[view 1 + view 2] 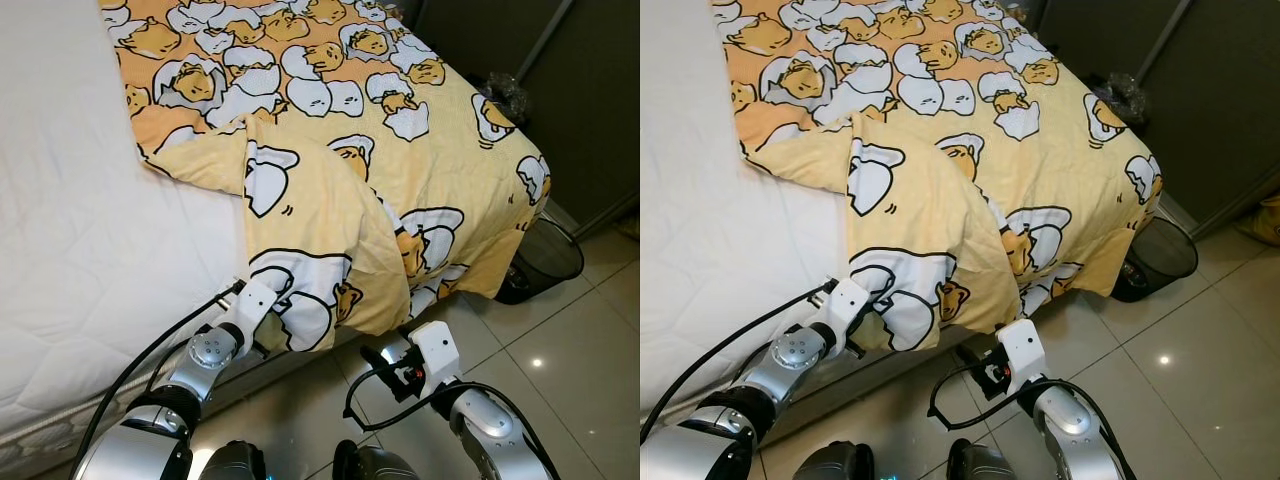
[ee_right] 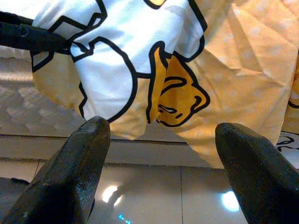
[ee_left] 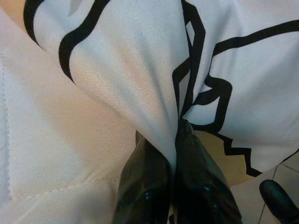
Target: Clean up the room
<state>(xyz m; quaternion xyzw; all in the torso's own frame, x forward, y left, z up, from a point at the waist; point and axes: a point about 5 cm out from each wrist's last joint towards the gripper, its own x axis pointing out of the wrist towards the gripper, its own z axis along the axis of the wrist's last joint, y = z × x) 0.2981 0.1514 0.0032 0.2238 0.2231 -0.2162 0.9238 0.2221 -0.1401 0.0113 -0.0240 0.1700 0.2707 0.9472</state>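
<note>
Yellow blanket point(image 1: 400, 150) with egg cartoon print lies across the right part of the bed point(image 1: 70, 230); bare white mattress to its left. One blanket corner is folded over and hangs off the bed's near edge, down toward the tiled floor point(image 1: 560, 340).

Left gripper point(image 3: 176, 140) is at that hanging corner, at the bed edge. Fingers point(image 3: 145, 186) pinched tight together with a fold of the white-and-black printed cloth caught between them. In the head views the left arm point(image 1: 205, 355) reaches up from below, its tip buried in the blanket's lower hem.

Right gripper point(image 2: 161, 135) sits low, just off the bed's near edge, under the drooping blanket edge. Fingers point(image 2: 77, 172) spread wide, nothing between them; cloth hangs ahead of them, not touching. The left gripper's black fingers show as a dark bar in the right wrist view, on the same hem.

Black mesh bin point(image 1: 545, 260) stands on the floor at the bed's far right corner, partly under the blanket overhang. Dark cabinet point(image 1: 580, 90) behind it.
</note>
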